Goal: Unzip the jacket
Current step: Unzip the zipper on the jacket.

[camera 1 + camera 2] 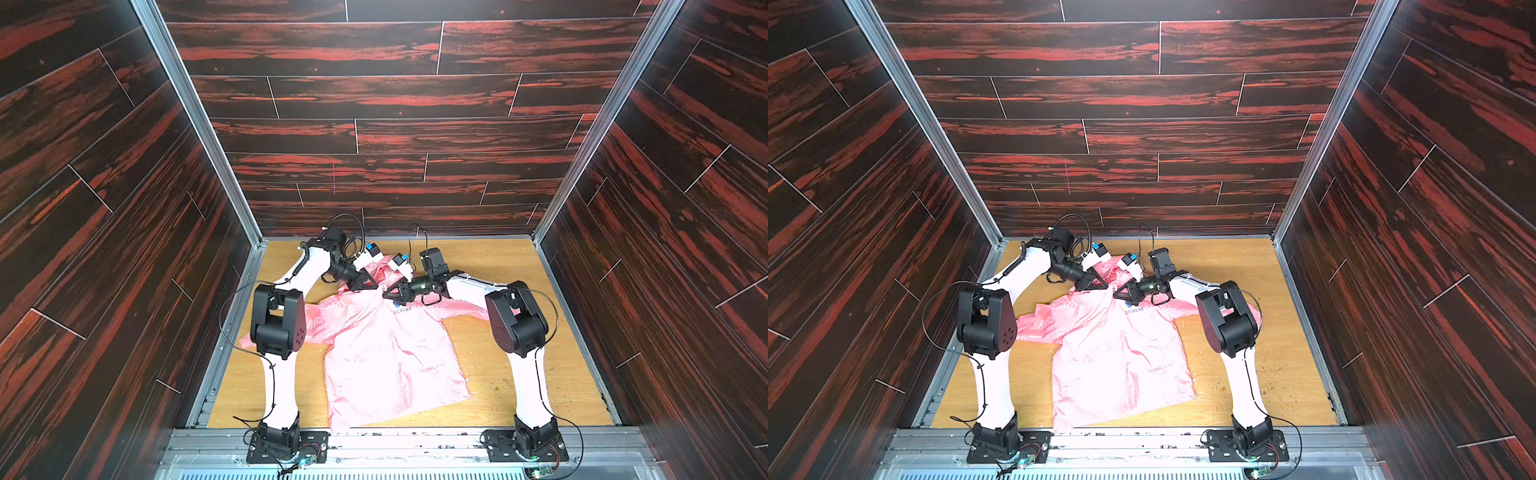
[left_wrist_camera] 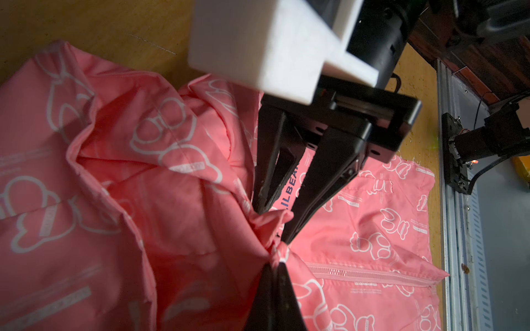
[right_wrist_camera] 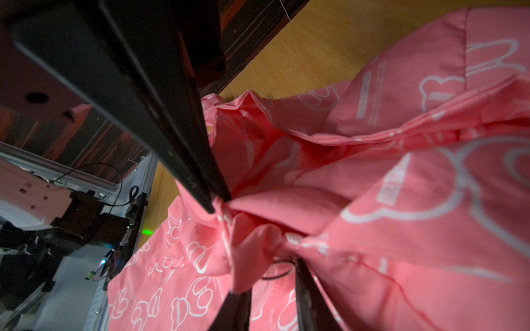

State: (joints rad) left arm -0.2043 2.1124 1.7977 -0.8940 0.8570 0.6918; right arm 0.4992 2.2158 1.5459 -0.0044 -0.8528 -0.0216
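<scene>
the small shiny pink hooded jacket (image 1: 395,357) lies flat in the middle of the light wooden table (image 1: 507,374), hem at the near edge, hood toward the far edge. its pink front zipper (image 2: 367,275) looks fully closed. my left gripper (image 3: 218,204) is clamped on collar fabric at the zipper's top. the right gripper (image 2: 272,223) has jaws slightly apart around a fold there; whether it bites, i cannot tell. i judge we're hunting the pull, which i can't pick out; next, pinch it and draw hemward.
</scene>
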